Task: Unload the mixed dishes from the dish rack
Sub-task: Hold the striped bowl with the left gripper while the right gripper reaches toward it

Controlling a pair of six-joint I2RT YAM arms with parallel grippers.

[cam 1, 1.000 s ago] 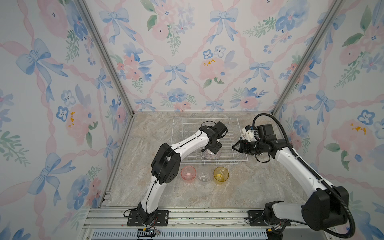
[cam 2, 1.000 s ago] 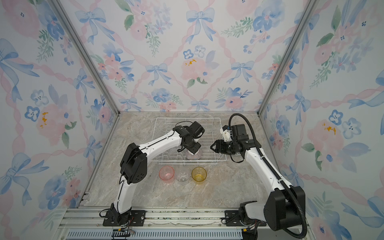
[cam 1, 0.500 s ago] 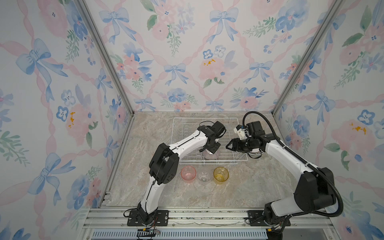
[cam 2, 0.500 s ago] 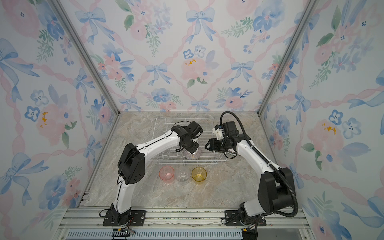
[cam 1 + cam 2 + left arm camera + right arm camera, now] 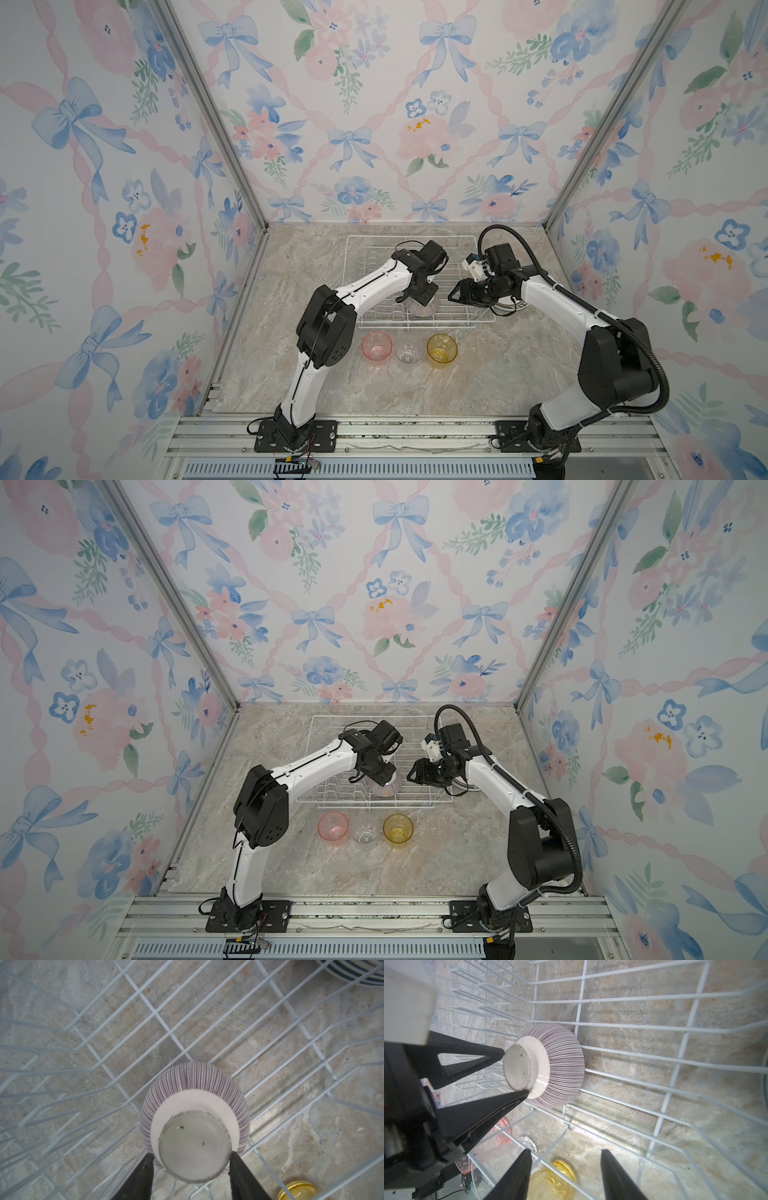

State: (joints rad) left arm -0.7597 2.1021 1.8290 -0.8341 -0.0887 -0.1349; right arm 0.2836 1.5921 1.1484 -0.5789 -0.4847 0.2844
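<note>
Your left claw is clenched on the upturned bowl by its foot ring, the one narrow hold it offers, at the 6 o'clock edge of the rack. Your right claw hangs released and empty at the bowl's 3 o'clock.

Left tool grips the upturned striped bowl inside the rack.

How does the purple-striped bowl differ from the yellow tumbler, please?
The purple-striped bowl sits upside down inside the dish rack, while the yellow tumbler stands upright on the table in front of it. The bowl is opaque; the tumbler is translucent. The left gripper grips the bowl's foot; no gripper touches the tumbler. Both are round.
</note>
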